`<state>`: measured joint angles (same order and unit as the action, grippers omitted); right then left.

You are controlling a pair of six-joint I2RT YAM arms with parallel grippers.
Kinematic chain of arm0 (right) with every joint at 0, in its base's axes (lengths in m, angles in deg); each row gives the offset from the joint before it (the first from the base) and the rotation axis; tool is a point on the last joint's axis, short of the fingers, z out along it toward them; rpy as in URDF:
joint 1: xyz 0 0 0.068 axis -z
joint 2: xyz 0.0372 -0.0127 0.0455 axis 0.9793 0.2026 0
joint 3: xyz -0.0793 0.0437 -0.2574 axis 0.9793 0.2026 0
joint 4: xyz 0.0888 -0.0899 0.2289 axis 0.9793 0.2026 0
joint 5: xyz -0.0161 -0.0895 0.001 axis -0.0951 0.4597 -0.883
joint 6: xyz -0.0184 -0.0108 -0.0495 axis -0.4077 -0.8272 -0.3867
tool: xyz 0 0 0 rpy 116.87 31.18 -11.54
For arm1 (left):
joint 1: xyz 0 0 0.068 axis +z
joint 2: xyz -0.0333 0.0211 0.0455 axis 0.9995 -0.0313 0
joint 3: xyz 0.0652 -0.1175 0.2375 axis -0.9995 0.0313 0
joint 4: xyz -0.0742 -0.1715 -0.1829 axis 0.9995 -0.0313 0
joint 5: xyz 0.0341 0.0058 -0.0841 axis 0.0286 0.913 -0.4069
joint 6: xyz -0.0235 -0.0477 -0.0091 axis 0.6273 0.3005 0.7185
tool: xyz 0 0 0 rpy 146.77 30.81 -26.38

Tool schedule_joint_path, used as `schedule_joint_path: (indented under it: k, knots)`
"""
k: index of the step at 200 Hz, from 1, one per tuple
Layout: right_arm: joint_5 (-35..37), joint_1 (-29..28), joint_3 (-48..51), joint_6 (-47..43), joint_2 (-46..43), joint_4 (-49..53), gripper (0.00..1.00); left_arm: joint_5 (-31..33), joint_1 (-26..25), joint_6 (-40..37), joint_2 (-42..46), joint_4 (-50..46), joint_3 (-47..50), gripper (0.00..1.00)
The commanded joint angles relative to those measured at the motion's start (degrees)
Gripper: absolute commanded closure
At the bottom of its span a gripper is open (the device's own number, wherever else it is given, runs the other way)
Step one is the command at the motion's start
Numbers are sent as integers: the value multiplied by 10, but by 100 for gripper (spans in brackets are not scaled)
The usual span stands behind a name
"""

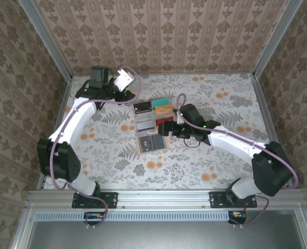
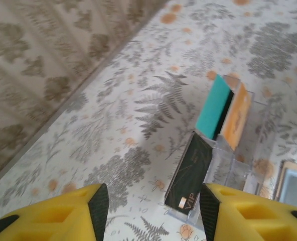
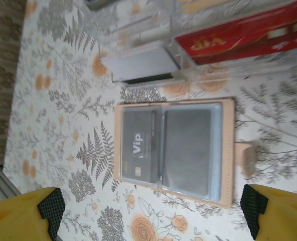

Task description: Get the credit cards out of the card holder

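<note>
My table (image 1: 195, 171): covered in a pale cloth printed with grey ferns and orange blossoms. Walls (image 1: 164, 31) on three sides in beige damask wallpaper, meeting the cloth at the far edge. Aluminium posts (image 1: 44, 39) stand in the far corners. Metal rail (image 1: 164, 199) runs along the near edge. Light is even, shadows soft.

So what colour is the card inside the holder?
Black card with white lettering; right wrist view best.

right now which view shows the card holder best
Right wrist view: the card holder lies spread open mid-frame, a dark VIP card readable in one pocket. Top external shows it small, on the clear tray's near side. Left wrist catches a corner at its right edge.
</note>
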<state>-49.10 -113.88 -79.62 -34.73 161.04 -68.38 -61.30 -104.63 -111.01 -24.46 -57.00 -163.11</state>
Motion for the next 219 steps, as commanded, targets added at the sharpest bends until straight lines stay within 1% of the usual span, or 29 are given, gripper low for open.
schedule_joint_path:
  k: [1,19,36,42,59,69,81,108,127,131,143,161,180,219]
  knots:
    - [54,-35,-32,-13,51,55,11,100,-8,164,47,120,86,42]
    - [62,-60,-58,-7,93,70,17,161,-25,230,95,148,154,38]
    - [70,-74,-78,1,129,80,22,209,-36,298,132,146,206,34]
    - [73,-77,-84,5,140,83,24,225,-39,325,145,142,224,30]
    - [83,-80,-95,12,165,90,29,245,-50,388,180,123,267,14]
    - [95,-80,-100,14,173,94,31,256,-59,410,198,106,286,13]
    - [109,-80,-105,16,178,99,32,277,-70,443,215,83,306,11]
    - [124,-80,-117,15,193,105,32,270,-88,509,238,86,356,11]
    - [120,-80,-122,16,206,107,32,272,-94,540,238,74,368,11]
    - [119,-80,-122,17,207,108,32,270,-111,544,236,70,369,11]
    - [122,-80,-121,17,212,107,33,260,-120,563,231,58,372,11]
    - [119,-80,-124,17,217,108,34,203,-126,594,222,68,383,12]
    - [107,-80,-126,18,223,104,36,170,-129,636,207,60,386,14]
    - [90,-79,-119,21,225,87,42,137,-155,684,179,83,398,17]
